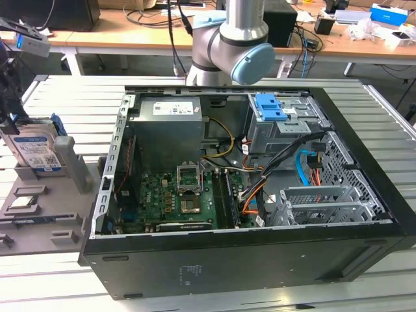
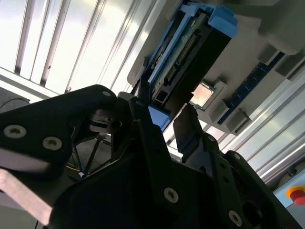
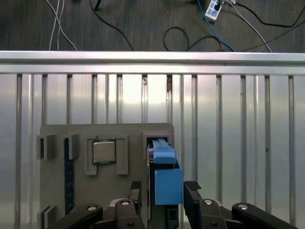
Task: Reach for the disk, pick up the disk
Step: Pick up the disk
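The disk (image 1: 36, 153) stands on edge in a slot of the grey holder (image 1: 39, 227) at the exterior view's left, its white-and-blue label showing. In the first wrist view I look down on its blue bracket (image 3: 167, 179). My gripper (image 3: 163, 192) is open, with one black finger (image 3: 135, 191) on each side of the disk's edge and small gaps showing. In the second wrist view the disk (image 2: 190, 52) runs away from my gripper (image 2: 164, 123), and a blue corner sits between the fingers. Nothing is gripped.
A small square processor chip (image 3: 104, 151) lies in a pocket of the same holder (image 3: 57, 191), beside the disk. An open computer case (image 1: 260, 182) with a blue clip (image 1: 270, 107) stands at the exterior view's right. All rests on a slatted metal table (image 3: 238, 143).
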Motion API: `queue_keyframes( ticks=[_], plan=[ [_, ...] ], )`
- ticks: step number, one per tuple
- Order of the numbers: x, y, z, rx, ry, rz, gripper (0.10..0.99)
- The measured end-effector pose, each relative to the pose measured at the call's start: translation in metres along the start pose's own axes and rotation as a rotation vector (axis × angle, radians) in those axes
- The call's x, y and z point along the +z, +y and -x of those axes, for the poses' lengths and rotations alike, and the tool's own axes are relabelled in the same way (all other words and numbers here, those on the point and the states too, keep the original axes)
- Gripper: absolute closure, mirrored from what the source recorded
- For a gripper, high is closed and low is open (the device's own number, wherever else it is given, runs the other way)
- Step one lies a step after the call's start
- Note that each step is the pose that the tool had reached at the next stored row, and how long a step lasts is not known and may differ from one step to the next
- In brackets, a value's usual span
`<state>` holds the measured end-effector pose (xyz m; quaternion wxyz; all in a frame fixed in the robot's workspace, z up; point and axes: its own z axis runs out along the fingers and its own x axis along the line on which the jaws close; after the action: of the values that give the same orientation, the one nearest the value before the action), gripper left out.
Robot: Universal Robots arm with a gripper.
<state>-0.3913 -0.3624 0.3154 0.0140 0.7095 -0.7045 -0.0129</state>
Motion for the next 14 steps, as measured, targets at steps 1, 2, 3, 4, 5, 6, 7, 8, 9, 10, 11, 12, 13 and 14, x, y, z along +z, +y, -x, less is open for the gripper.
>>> queue_keyframes(
  ticks=[1,2,3,4,5,6,7,8,9,10,11,12,13,14],
  plan=[
    [0.0022,-0.0001,0.0,-0.002,0.0001,0.0,0.604],
    [0.004,-0.0001,0.0,-0.004,0.0002,0.0,0.604],
    [0.0057,-0.0002,0.0,-0.005,0.0002,0.0,0.604],
    [0.0082,-0.0003,0.0,-0.007,0.0003,0.0,0.604],
    [0.0112,-0.0004,0.0,-0.01,0.0004,0.0,0.604],
    [0.0139,-0.0005,0.0,-0.013,0.0005,0.0,0.604],
    [0.0153,-0.0006,0.0,-0.015,0.0006,0.0,0.604],
    [0.017,-0.0006,0.0,-0.016,0.0006,0.0,0.604],
    [0.0203,-0.0007,0.0,-0.019,0.0007,0.0,0.604],
    [0.0216,-0.0008,0.0,-0.02,0.0008,0.0,0.604],
    [0.0225,-0.0008,0.0,-0.02,0.0008,0.0,0.604],
    [0.0228,-0.0008,0.0,-0.02,0.0008,0.0,0.604],
    [0.0229,-0.0008,0.0,-0.02,0.0009,0.0,0.604],
    [0.0229,-0.0008,0.0,-0.02,0.0009,0.0,0.604]
  ],
)
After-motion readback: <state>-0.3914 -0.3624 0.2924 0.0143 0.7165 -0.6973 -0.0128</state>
